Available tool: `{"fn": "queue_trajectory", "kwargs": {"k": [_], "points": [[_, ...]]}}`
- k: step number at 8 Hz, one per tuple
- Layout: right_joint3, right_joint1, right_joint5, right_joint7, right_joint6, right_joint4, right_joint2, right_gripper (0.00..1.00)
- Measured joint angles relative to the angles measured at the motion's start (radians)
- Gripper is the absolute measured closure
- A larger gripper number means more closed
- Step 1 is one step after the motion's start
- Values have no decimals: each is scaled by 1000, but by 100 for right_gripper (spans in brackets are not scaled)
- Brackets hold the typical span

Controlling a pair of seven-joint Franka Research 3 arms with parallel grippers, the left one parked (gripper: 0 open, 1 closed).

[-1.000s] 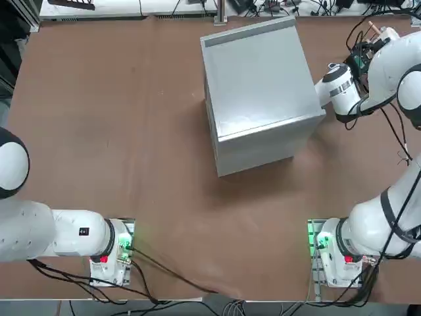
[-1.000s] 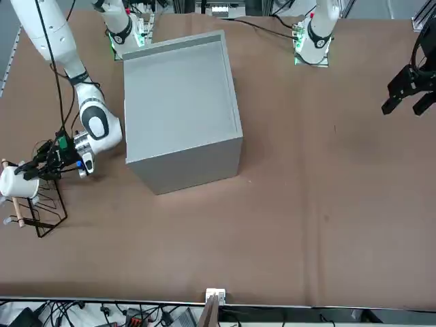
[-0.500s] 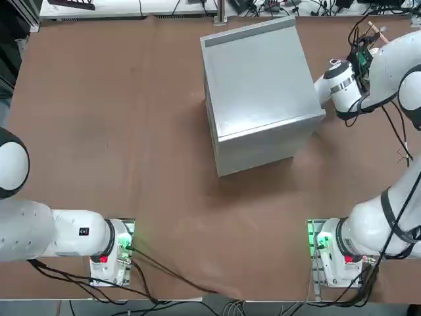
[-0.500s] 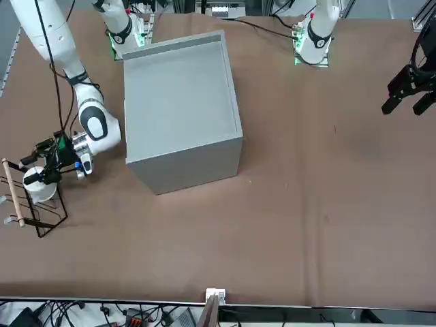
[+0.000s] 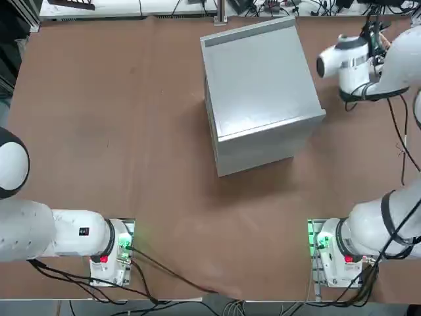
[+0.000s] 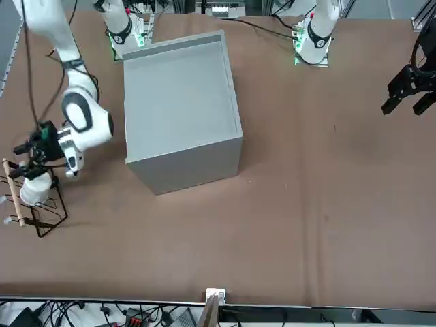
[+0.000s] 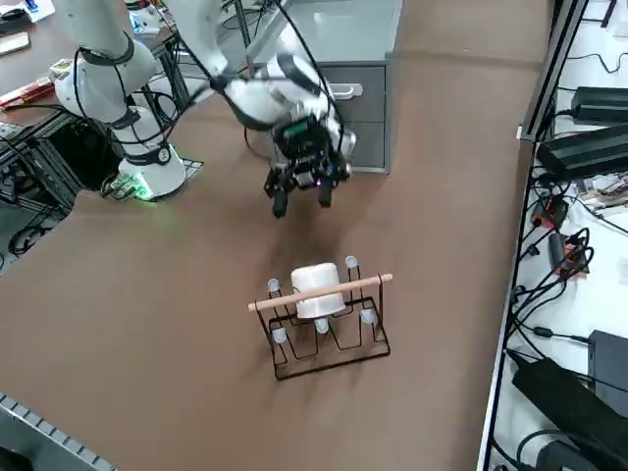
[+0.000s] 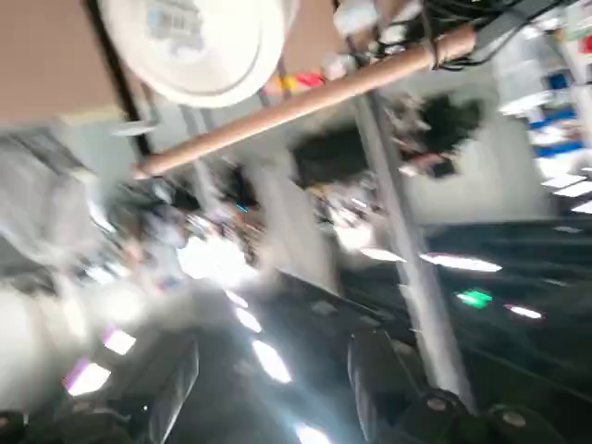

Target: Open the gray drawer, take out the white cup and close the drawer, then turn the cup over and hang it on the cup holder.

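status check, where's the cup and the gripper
Right gripper open, clear above the rack. White cup hung upside down on cup holder. Gray drawer shut. Nothing in the way.

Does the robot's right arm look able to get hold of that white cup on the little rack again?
Probably yes. The right gripper hangs open just above the white cup, which sits upside down on the cup holder; nothing stands between them.

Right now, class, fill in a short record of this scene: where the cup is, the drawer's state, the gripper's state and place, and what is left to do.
cup: white cup upside down on the cup holder
drawer: gray drawer shut in its cabinet
gripper: right gripper open, empty, apart from the cup, between holder and cabinet
left to do: nothing visible; cup hung, drawer closed
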Motion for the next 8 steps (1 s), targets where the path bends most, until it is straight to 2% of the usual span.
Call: {"fn": "queue_trajectory", "kwargs": {"k": [2, 4, 7, 8], "points": [[4, 2, 315, -136, 36, 45, -131, 0], [-3, 12, 631, -223, 7, 124, -217, 0], [-54, 66, 998, -237, -178, 306, -254, 0], [-100, 89, 1111, -237, -213, 370, -254, 0]]}}
